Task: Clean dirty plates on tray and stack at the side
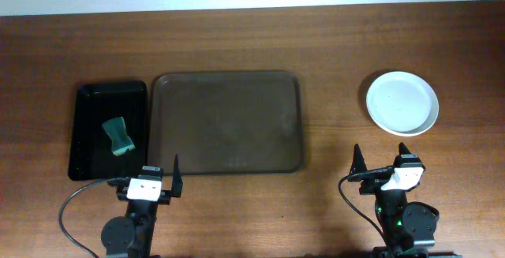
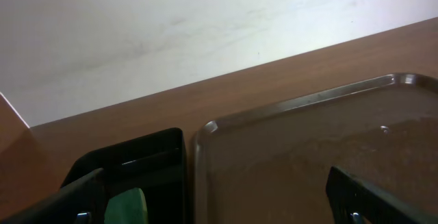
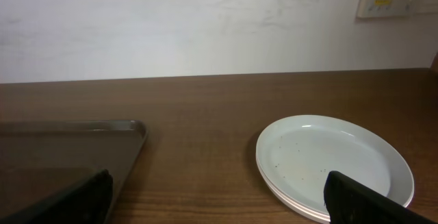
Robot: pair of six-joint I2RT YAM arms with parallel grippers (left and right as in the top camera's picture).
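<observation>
Spanning every view, the wooden bench [image 1: 331, 45] carries everything. Next in size is the dark brown tray [image 1: 229, 124], which lies ahead of the left pincer [image 1: 148, 167] and a little to its right, its near rim just beyond that pincer's right finger. From the right pincer [image 1: 380, 154] the tray sits ahead and well off to the left. Its dull brown floor shows from rim to rim.

A smaller black tray [image 1: 91, 132] lies just beside the brown tray's left edge, ahead of the left pincer and slightly to its left. The plates [image 1: 402, 102] sit stacked on the bench ahead of the right pincer and slightly to its right, well apart from the brown tray. The right wrist view shows layered rims under a pale top plate [image 3: 335, 162] with tiny dark specks. A green sponge [image 1: 119, 136] lies in the black tray, just ahead of the left pincer.

Both pincers stand spread wide, gripping nothing, near the bench's front edge.
</observation>
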